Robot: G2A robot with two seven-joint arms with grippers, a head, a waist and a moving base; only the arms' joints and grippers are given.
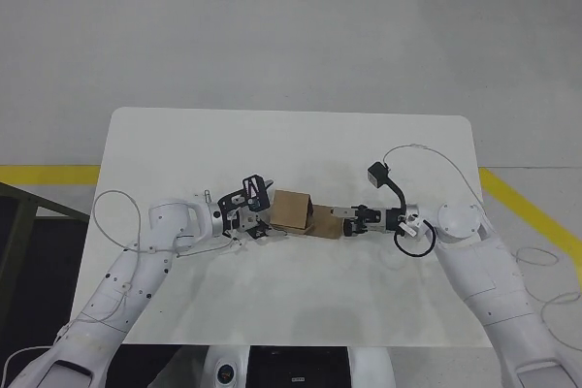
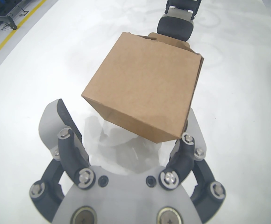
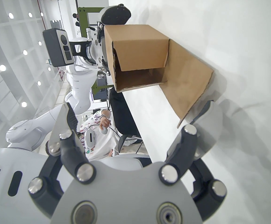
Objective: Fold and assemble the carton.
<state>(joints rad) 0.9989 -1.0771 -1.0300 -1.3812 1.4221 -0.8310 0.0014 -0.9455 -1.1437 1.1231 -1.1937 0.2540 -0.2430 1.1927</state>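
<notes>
I'm looking down on the white table (image 1: 291, 136), which is carrying everything here. The carton (image 1: 293, 210) is sitting near its middle, between my two arms. It is standing up as a brown box, with its closed end facing the left arm and its open end facing the right arm. One long flap (image 3: 187, 80) is lying flat on the table, reaching out from the open end towards the right arm.

The left claw (image 2: 126, 117) is sitting at the closed end with its jaws spread wide and gripping nothing. One of its fingers (image 2: 64, 117) is standing apart from the cardboard, and the other is tucking in against the box's corner.

The right claw (image 3: 137, 108) is raised above the table on its side at the flap's free end, jaws wide apart too. Its lower finger (image 3: 206, 111) is hanging clear of the table just beside the flap's edge. The upper finger is hanging well apart from the cardboard.
</notes>
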